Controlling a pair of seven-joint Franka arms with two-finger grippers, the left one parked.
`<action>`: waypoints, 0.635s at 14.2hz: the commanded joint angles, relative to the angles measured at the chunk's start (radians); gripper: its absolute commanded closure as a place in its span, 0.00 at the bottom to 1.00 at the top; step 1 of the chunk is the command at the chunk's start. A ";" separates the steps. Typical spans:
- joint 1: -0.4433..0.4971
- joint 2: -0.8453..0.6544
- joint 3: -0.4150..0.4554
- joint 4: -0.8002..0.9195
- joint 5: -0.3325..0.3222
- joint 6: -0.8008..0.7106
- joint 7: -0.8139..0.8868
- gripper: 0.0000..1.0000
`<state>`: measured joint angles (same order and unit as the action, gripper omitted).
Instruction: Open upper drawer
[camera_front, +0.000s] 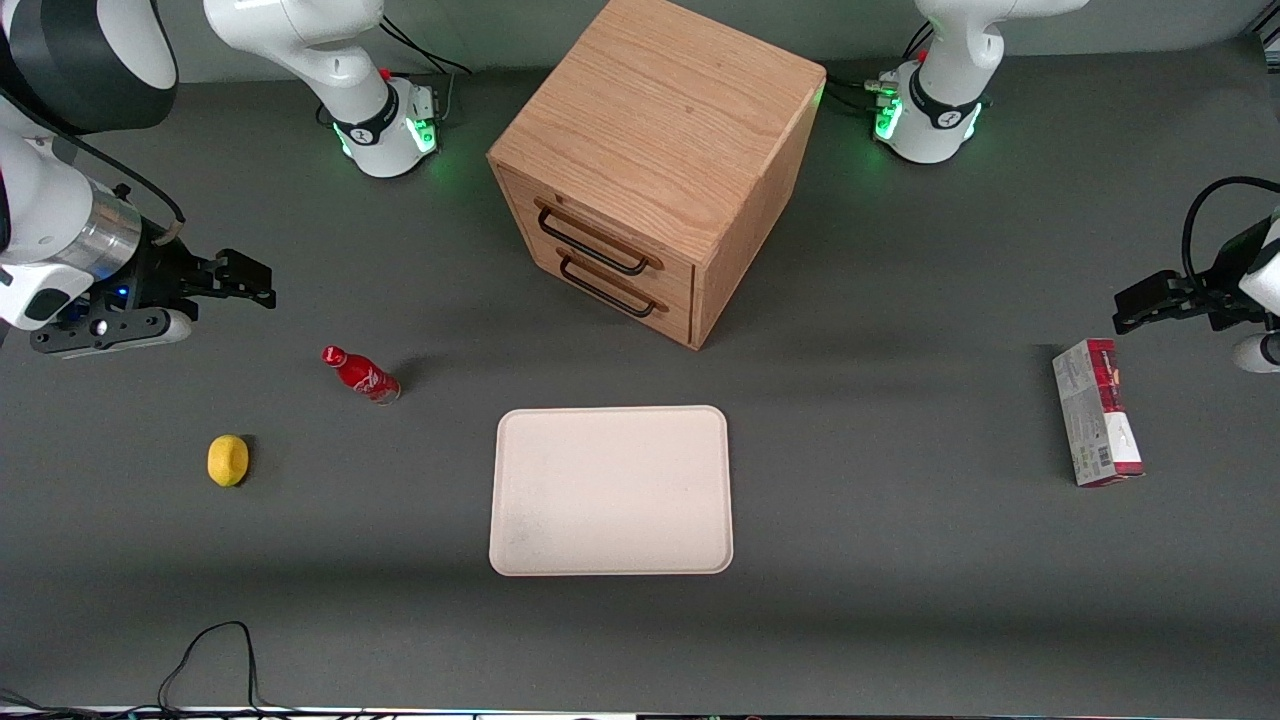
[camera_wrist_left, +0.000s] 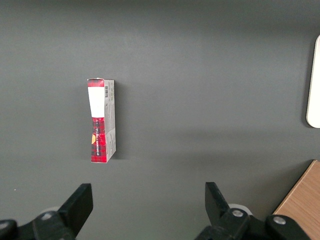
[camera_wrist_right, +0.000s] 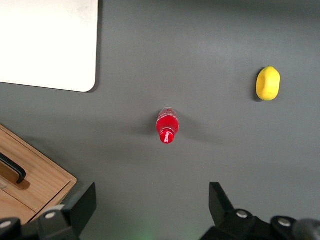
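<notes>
We see the upper light-oak drawer (camera_front: 600, 243) with its dark bar handle apparently shut, contents hidden, in the cube-shaped wooden cabinet (camera_front: 655, 130). The black gripper (camera_front: 232, 280) hovers well apart, fingers spread, empty.

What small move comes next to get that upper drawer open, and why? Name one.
Probably swing the end effector across toward the upper drawer and line it up with its handle. The drawer looks fully shut, and the end effector, fingers open, hangs above the table toward the working arm's end, well away from the cabinet and holding nothing. The red bottle stands below.
</notes>
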<state>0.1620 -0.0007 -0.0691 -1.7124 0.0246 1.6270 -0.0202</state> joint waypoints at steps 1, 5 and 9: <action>-0.012 -0.002 0.006 0.005 0.015 -0.004 0.009 0.00; -0.035 0.001 0.009 0.010 0.014 -0.027 -0.010 0.00; -0.032 0.001 0.011 0.011 0.014 -0.029 0.003 0.00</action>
<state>0.1391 0.0000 -0.0692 -1.7125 0.0246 1.6111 -0.0201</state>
